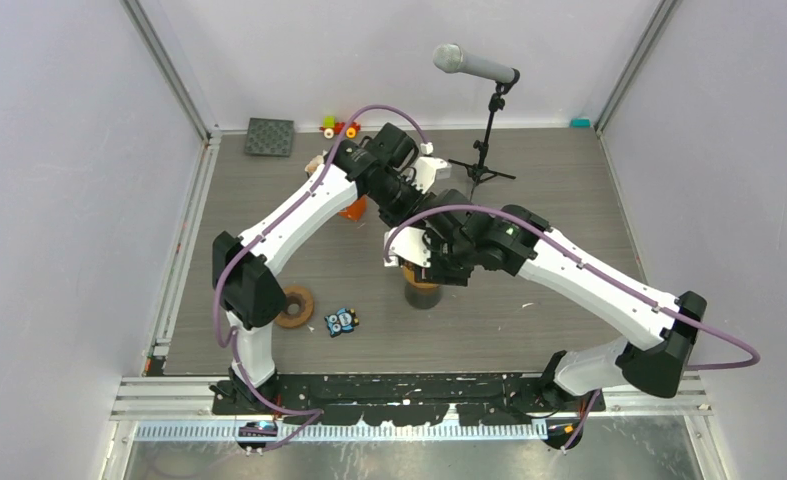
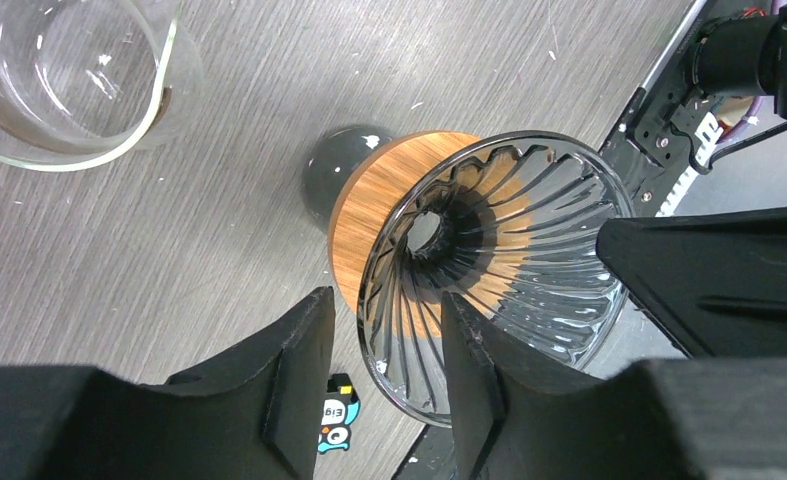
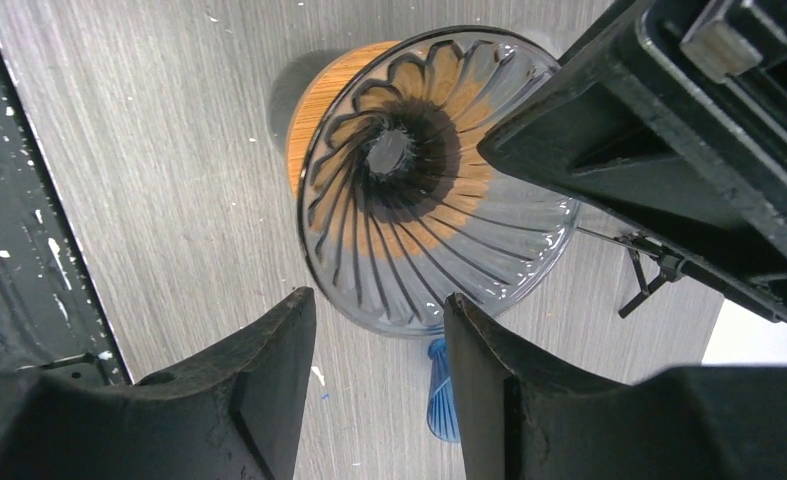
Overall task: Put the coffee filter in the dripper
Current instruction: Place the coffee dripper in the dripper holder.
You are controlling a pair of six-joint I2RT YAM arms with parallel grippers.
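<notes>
The dripper (image 1: pixel 421 290) is a ribbed glass cone on a wooden collar and dark base, standing mid-table. Its bowl is empty in the left wrist view (image 2: pixel 489 240) and in the right wrist view (image 3: pixel 419 170). I see no coffee filter in any view. My left gripper (image 2: pixel 387 300) is open and empty just above the dripper, with the near rim showing between its fingers. My right gripper (image 3: pixel 379 300) is open and empty, also above the dripper, beside its rim. In the top view both grippers crowd over the dripper and hide most of it.
A clear glass vessel (image 2: pixel 59 80) stands near the dripper. A blue ribbed piece (image 3: pixel 439 390) lies beside it. A penguin sticker (image 1: pixel 341 321) and a wooden ring (image 1: pixel 294 305) lie front left. A microphone stand (image 1: pixel 484 150), a dark mat (image 1: pixel 270 136) and an orange object (image 1: pixel 354 208) are further back.
</notes>
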